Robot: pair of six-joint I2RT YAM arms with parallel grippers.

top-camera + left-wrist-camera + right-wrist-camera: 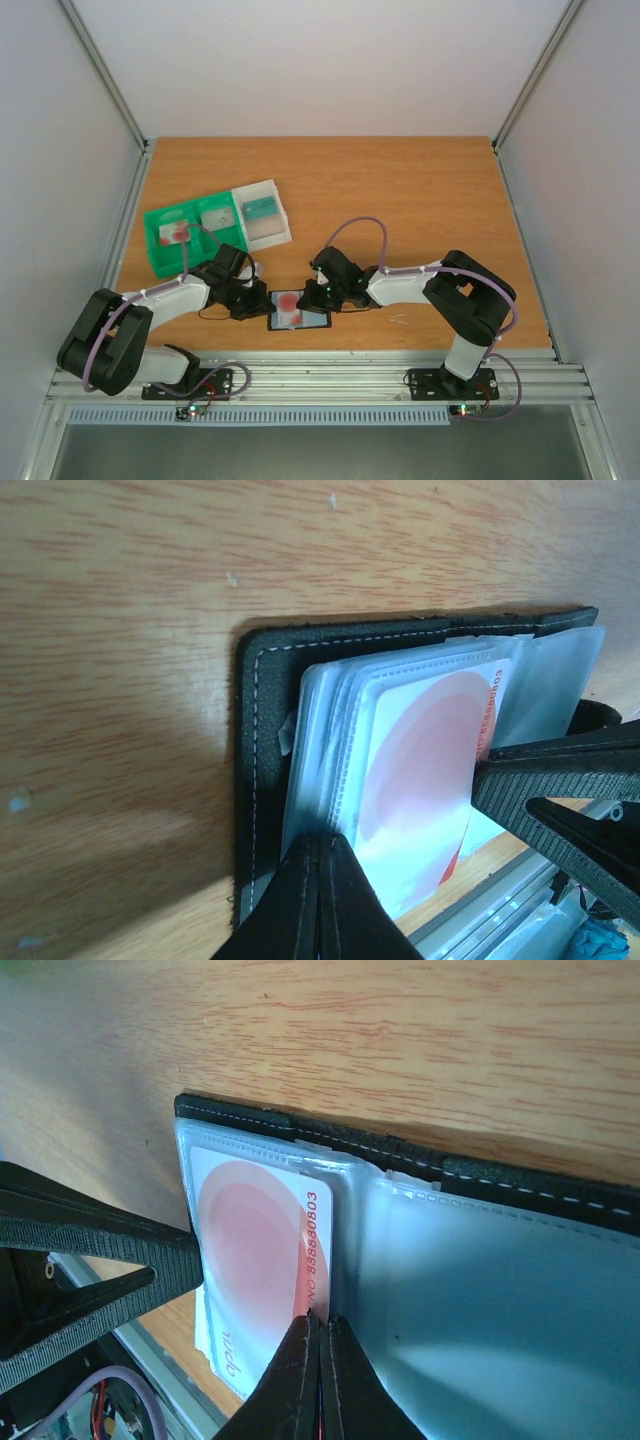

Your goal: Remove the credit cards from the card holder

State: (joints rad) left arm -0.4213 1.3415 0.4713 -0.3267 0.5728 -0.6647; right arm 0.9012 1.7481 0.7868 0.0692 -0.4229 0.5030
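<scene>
We're clamping the card holder (250, 780) with the left gripper (320, 848), right gripper (320, 1328) pinching its red-blotched credit card (250, 1250); we're guessing the plastic sleeve (322, 720) could be dragging out too.

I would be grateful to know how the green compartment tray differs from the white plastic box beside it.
The green plastic compartment tray is opaque, larger, and holds a red-blotched white card; the translucent white plastic box is smaller and holds a teal card. Both are rectangular and lie side by side.
</scene>
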